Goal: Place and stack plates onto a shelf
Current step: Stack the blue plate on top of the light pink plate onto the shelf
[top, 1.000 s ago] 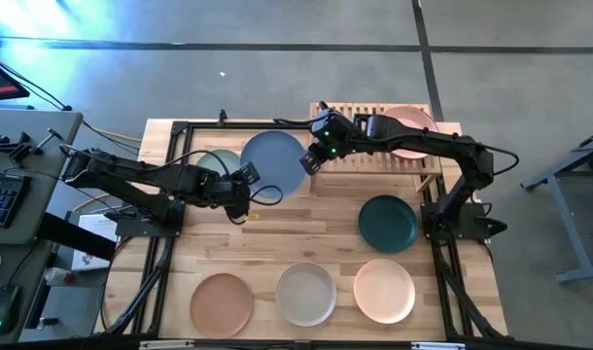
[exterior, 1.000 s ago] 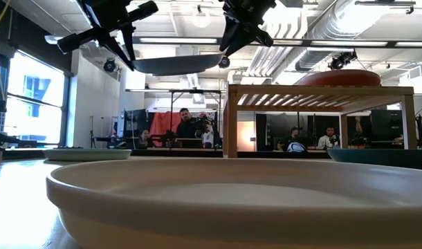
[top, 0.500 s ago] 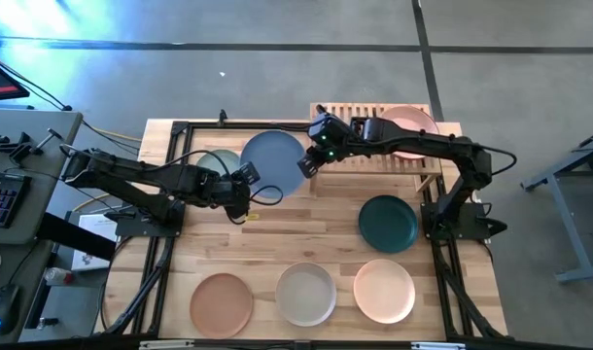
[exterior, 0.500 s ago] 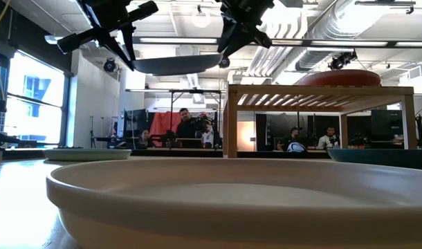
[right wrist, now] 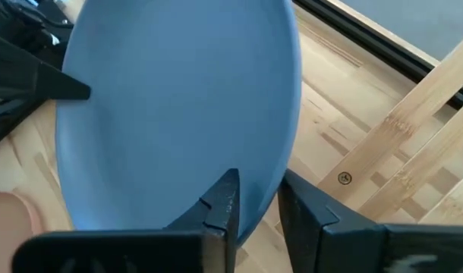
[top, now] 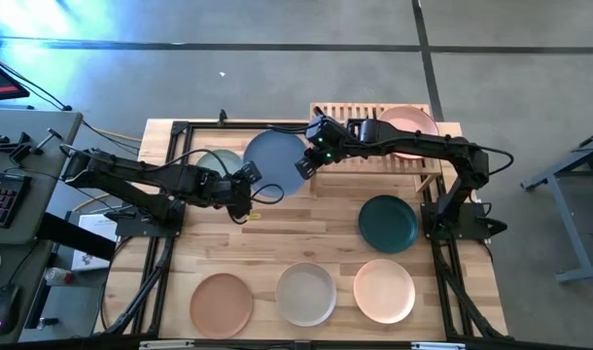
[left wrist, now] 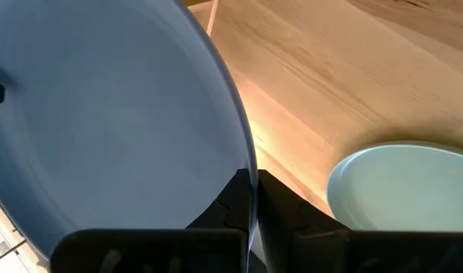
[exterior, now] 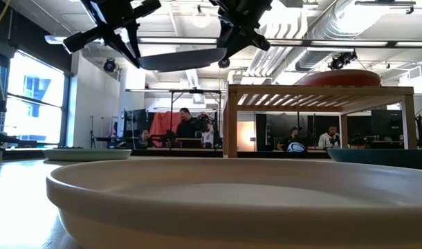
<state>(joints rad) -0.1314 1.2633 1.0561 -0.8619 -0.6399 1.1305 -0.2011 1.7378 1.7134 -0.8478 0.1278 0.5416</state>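
- The blue plate [top: 275, 161] hung in the air above the table's [top: 306, 228] far edge, just beside the shelf's [top: 360, 136] left end.
- The left gripper [top: 246, 182] was clenched on the plate's left rim.
- The right gripper [top: 304, 162] straddled the rim on the shelf side, fingers [right wrist: 222, 199] either side with a gap; grip cannot be told.
- A pink plate [top: 413, 128] lay at the shelf's right end.
- A mint plate [top: 216, 163] lay on the table near the far-left corner.
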